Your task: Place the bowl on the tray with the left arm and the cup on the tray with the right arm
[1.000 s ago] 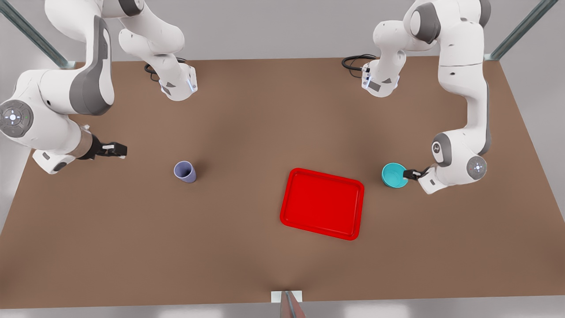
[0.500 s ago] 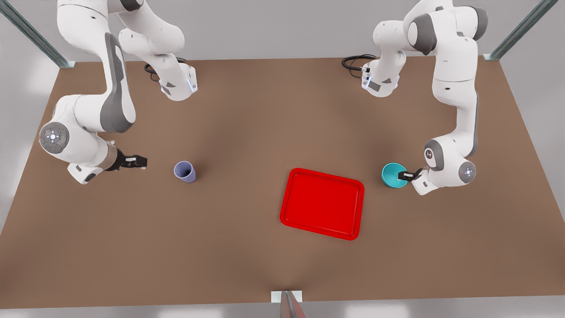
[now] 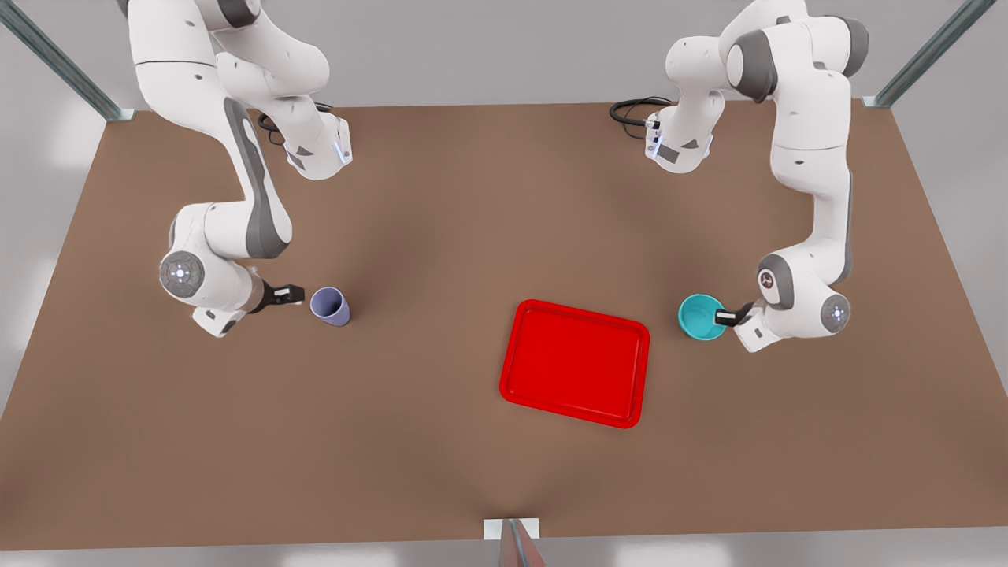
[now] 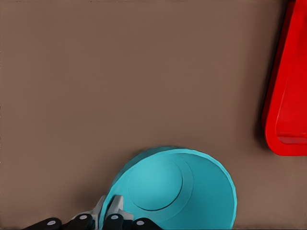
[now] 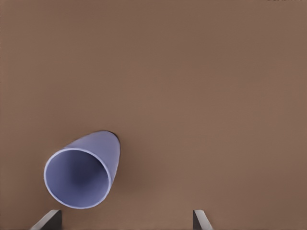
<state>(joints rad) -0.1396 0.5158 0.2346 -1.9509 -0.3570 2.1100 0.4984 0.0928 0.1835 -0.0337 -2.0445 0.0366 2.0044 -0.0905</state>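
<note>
**Inspector:** Found the left tool (image 3: 723,317) at the front view's right, pinched narrow on the rim of the bowl (image 3: 701,316). Confirmed in the left wrist view: one finger (image 4: 115,213) inside the wall, one outside. Located the bowl just right of the tray (image 3: 575,364), apart from it, on the counter (image 3: 441,220). Cannot tell whether lifted or resting.

**Reviewer:** And on the other side?

**Inspector:** Found the right tool (image 3: 293,295) at the front view's left, spread wide, just beside the cup (image 3: 330,305) and not touching it. Noted in the right wrist view the cup (image 5: 81,175) upright and sitting close to one finger (image 5: 48,219) rather than midway between the two. Placed the cup well left of the tray.

**Reviewer:** Risks?

**Inspector:** Judged three.
- Rim pinch on a glossy bowl: expect swinging or slipping out under a quick carry, since gripped at one edge only.
- Low carry height: expect the bowl's base to catch the tray's raised rim and shove the tray aside.
- Off-centre cup: expect the nearer finger to strike the wall first on advancing or closing, then push or topple a light tumbler before the far finger arrives.

**Reviewer:** Remedy?

**Inspector:** Recommend centring over the cup before closing, and lifting the bowl clear of the rim first.
</note>
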